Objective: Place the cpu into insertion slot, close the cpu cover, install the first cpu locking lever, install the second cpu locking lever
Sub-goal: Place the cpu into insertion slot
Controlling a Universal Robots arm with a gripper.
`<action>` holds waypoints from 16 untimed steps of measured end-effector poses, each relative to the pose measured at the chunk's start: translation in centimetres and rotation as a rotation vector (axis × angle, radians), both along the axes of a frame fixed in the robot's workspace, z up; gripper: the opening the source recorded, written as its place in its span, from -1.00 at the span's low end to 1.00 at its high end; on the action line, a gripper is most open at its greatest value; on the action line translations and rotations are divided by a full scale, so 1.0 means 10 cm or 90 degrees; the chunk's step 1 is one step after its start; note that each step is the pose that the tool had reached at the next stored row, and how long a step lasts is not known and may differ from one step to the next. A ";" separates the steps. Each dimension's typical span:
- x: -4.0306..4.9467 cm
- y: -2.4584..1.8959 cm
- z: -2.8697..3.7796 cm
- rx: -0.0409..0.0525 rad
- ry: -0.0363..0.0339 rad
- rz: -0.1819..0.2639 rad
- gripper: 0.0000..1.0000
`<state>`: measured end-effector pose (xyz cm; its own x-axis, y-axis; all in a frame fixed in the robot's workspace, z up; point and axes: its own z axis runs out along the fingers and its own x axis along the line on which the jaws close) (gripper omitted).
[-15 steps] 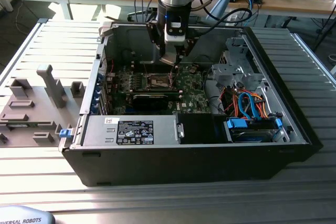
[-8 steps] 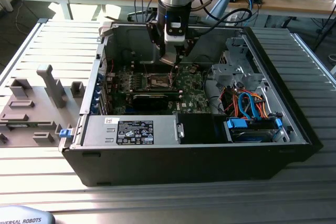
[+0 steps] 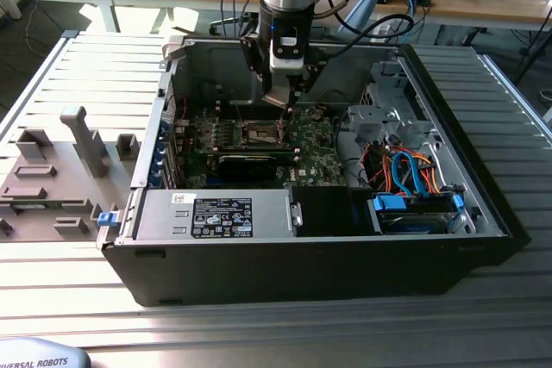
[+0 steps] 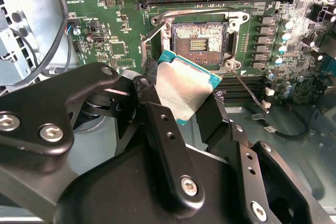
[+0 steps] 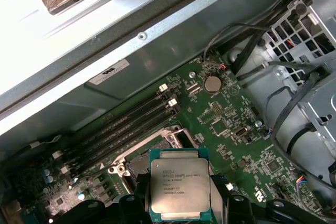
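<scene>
One bad descent could ruin this: the gripper [image 4: 180, 100] pinches the cpu [image 5: 180, 184] by opposite edges, poised near the insertion slot [image 4: 178, 35] (contacts [image 4: 199, 43] bare, nothing seated); if it lands skewed or off-centre, those contacts may bend.

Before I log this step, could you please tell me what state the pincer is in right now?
Pincer: closed on the cpu, near the insertion slot.
</scene>
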<state>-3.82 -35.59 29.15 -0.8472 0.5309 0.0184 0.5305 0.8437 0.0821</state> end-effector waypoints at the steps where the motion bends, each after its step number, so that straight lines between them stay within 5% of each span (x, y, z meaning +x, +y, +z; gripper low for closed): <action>1: 0.000 0.000 0.000 0.0000 0.0000 0.000 0.08; 16: 0.000 0.000 -0.006 -0.0001 0.0000 -0.007 0.08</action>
<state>-3.82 -35.59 29.08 -0.8415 0.5399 0.0183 0.5394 0.8380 0.0821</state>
